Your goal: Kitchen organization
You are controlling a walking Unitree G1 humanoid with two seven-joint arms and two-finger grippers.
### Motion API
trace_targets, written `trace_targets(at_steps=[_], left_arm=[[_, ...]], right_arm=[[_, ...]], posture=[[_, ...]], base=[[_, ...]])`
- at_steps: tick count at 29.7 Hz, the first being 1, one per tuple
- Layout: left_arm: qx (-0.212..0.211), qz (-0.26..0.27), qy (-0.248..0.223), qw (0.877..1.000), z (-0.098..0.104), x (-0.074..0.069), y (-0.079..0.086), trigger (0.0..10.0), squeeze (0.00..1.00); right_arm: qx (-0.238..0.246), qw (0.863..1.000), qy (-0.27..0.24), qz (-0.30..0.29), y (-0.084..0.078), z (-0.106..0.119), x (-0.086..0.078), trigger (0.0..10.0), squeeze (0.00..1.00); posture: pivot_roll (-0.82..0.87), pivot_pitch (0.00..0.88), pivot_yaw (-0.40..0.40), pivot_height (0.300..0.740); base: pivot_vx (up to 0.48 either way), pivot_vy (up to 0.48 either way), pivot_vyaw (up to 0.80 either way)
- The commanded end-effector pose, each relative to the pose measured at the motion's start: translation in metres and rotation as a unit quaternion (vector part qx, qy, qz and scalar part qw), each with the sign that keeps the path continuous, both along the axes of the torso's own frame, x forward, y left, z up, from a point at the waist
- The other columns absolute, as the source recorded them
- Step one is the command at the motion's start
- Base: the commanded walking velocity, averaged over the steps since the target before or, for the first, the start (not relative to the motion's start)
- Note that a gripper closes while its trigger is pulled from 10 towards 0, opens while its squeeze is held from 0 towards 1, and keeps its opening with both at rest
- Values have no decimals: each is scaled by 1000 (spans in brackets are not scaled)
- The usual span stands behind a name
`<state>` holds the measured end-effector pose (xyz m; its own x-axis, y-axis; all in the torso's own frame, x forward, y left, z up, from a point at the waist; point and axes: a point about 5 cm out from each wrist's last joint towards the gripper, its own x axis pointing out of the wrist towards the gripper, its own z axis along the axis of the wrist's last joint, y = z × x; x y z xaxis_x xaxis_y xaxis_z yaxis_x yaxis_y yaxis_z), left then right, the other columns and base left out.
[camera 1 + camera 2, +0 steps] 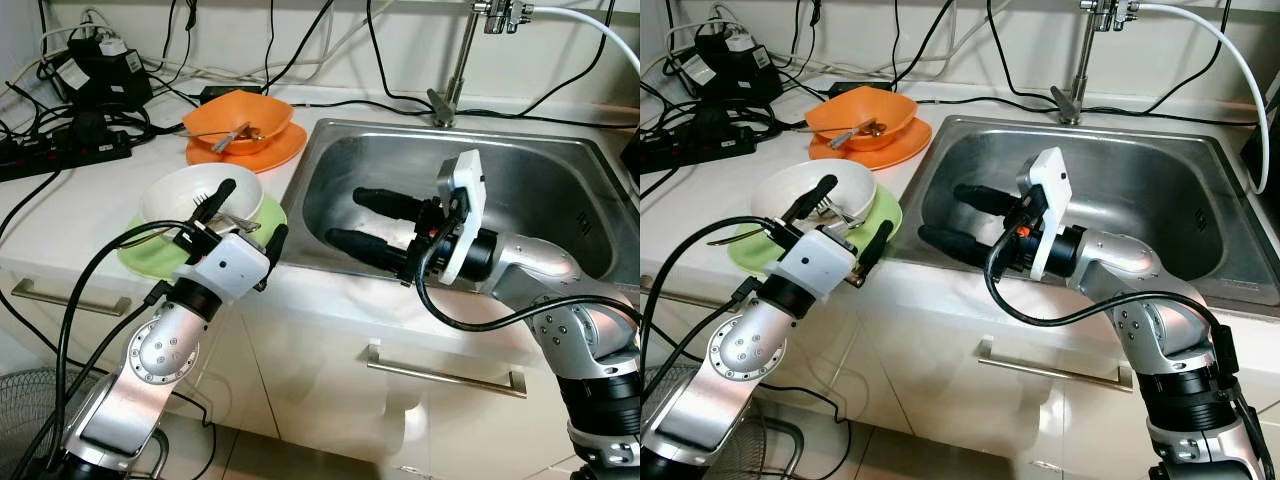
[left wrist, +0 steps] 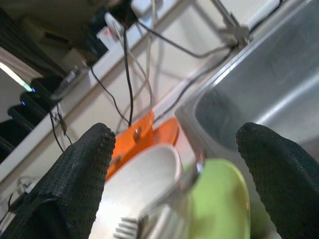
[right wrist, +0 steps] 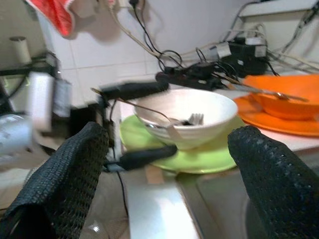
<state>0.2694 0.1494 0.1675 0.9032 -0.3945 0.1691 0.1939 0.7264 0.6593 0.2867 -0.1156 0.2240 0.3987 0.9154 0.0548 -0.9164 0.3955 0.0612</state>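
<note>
Reaching for white bowl [image 1: 200,192] at counter's front edge | left hand [image 1: 245,222] wide | right hand [image 1: 372,222] wide over sink [image 1: 560,170] | risk: bump tips bowl, fork [image 3: 187,120] falls.

My white counter [image 1: 70,215] carries a green plate [image 1: 150,262], an orange plate [image 1: 275,150], a power strip [image 1: 50,155] and cables [image 1: 330,100]

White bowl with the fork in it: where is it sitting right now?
The white bowl sits on the green plate on the counter left of the sink, in front of the orange bowl. The open left hand is at it.
</note>
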Motion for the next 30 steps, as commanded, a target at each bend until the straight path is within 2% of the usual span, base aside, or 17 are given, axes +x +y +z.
trace_targets(at_steps=[1, 9, 10, 11, 12, 13, 14, 24, 30], left_arm=[[6, -9, -3, 1000, 1, 2, -2, 10000, 0], [2, -14, 4, 1000, -6, 13, -2, 10000, 0], [3, -20, 0, 1000, -6, 15, -4, 8118, 0], [3, -20, 0, 1000, -6, 15, -4, 8118, 0], [0, -30, -3, 1000, -7, 18, -7, 2353, 0], [0, -30, -3, 1000, -7, 18, -7, 2353, 0], [-3, -33, -4, 999, -7, 19, -9, 0, 0], [-16, -51, -6, 999, -11, 18, -16, 0, 0], [-26, -45, -13, 999, -10, 15, -14, 0, 0]], right_arm=[[-2, 1000, 2, 13, 2, 0, -4, 10000, 0], [-3, 1000, 4, 24, 8, -4, -10, 10000, 0], [-3, 1000, 4, 25, 10, -4, -11, 10000, 0], [-3, 1000, 4, 25, 10, -4, -11, 10000, 0], [-1, 1000, 3, 27, 11, -4, -12, 10000, 0], [-1, 1000, 3, 27, 11, -4, -12, 10000, 0], [0, 1000, 3, 28, 12, -4, -13, 10000, 0], [-3, 1000, 9, 30, 11, -6, -17, 10000, 0], [-3, 1000, 10, 28, 13, -8, -16, 10000, 0]], posture=[[-59, 0, 58, 740], [-66, 2, 58, 740], [-66, 1, 57, 740], [-66, 1, 57, 740], [-71, 1, 60, 740], [-71, 1, 60, 740], [-71, 1, 60, 740], [-79, 8, 59, 740], [-78, 8, 57, 740]], base=[[0, 0, 0], [0, 0, 0], [0, 0, 0], [0, 0, 0], [0, 0, 0], [0, 0, 0], [0, 0, 0], [0, 0, 0], [0, 0, 0]])
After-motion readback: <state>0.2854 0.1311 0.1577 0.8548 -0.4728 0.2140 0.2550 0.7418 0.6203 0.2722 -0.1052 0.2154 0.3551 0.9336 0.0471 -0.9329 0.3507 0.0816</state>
